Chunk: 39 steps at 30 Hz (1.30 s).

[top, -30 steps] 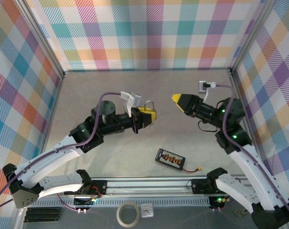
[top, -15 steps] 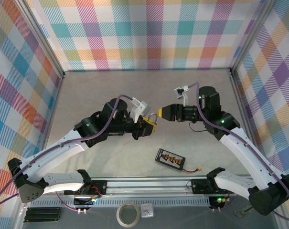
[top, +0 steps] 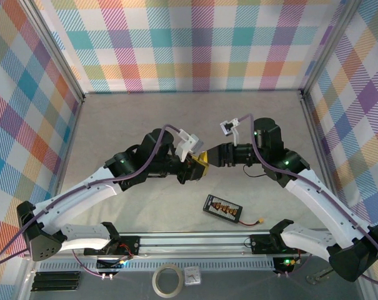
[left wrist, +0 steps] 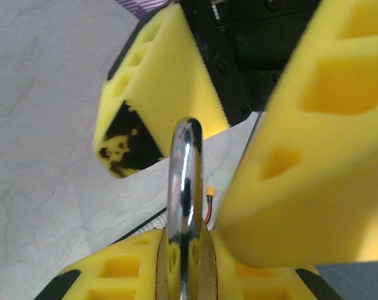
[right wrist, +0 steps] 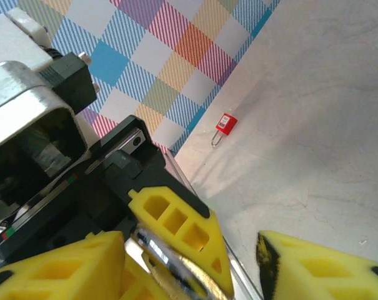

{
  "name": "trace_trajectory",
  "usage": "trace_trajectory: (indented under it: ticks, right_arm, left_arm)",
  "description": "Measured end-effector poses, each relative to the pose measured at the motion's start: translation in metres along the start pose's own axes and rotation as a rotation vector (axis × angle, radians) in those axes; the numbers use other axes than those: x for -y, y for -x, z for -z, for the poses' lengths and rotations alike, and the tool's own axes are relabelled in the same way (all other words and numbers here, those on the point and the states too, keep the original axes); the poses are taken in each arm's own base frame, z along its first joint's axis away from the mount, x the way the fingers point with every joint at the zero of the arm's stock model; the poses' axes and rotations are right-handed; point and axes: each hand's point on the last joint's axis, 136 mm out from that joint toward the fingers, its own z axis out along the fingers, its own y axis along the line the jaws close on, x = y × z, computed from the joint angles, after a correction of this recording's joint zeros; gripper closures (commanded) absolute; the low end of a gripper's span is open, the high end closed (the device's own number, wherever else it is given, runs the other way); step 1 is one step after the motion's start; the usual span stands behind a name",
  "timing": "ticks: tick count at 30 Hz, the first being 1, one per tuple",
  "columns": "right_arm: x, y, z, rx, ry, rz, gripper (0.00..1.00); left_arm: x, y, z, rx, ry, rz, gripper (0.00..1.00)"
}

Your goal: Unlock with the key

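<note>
The left gripper (top: 197, 166) had its jaws squeezed tight on the body of the padlock (left wrist: 186, 272). It held the lock up in the air over the middle of the table (top: 114, 119). The silver loop (left wrist: 185, 175) stuck out past its yellow fingers (left wrist: 107, 278).

The right gripper (top: 208, 156) had its jaws apart. One yellow finger (left wrist: 157, 94) was on each side of the silver loop. The loop sat between them, very near, but I could not tell if a finger touched it.

The keyhole end was hidden behind the fingers, so I could not tell if a key was in it.

I think the step was for the right gripper to take hold of the loop. To do it well, it should close slowly, with the loop in the middle of the soft fingers and not at the tips. The metal looked smooth and shiny, so it might slip. The left gripper should hold the lock firm and not let it tip. Any pull should go straight along the loop, with no twisting.

A small black board (top: 221, 207) with a wire lay on the table nearer the arms, well apart from the grippers. A tiny red lock (right wrist: 223, 124) lay far off by the checked wall.
</note>
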Motion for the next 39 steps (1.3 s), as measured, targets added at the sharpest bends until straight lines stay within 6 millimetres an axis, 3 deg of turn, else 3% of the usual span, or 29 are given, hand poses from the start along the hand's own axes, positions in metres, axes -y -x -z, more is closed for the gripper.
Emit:
trace_trajectory:
  ticks: [4, 7, 10, 21, 25, 28, 31, 36, 39]
  right_arm:
    - [0.004, 0.000, -0.005, -0.006, -0.009, -0.019, 0.68]
    - [0.009, -0.004, -0.011, -0.027, -0.020, -0.027, 0.89]
    - [0.008, -0.007, -0.014, -0.046, -0.026, -0.011, 1.00]
    - [0.034, 0.000, -0.031, -0.081, -0.257, -0.196, 1.00]
    - [0.077, -0.004, -0.032, -0.049, -0.439, -0.354, 1.00]
    - [0.110, -0.016, -0.039, -0.065, -0.554, -0.446, 1.00]
    - [0.133, -0.022, -0.039, -0.062, -0.626, -0.494, 1.00]
    - [0.154, -0.032, -0.025, -0.040, -0.661, -0.533, 0.65]
    - [0.145, -0.023, -0.008, 0.020, -0.603, -0.484, 0.50]
  left_arm:
    - [0.000, -0.004, -0.009, -0.020, 0.022, -0.010, 1.00]
    - [-0.005, -0.013, -0.012, -0.051, 0.050, -0.005, 1.00]
    - [-0.008, -0.020, -0.012, -0.078, 0.072, -0.001, 1.00]
    - [-0.038, -0.033, -0.011, -0.087, 0.355, -0.095, 1.00]
    - [-0.051, -0.042, -0.013, -0.099, 0.500, -0.173, 1.00]
    - [-0.041, -0.030, -0.017, -0.037, 0.509, -0.233, 1.00]
    - [-0.037, -0.034, -0.020, -0.028, 0.498, -0.268, 1.00]
    - [-0.026, -0.029, -0.019, -0.005, 0.449, -0.278, 1.00]
    - [-0.022, -0.031, -0.014, 0.002, 0.400, -0.264, 1.00]
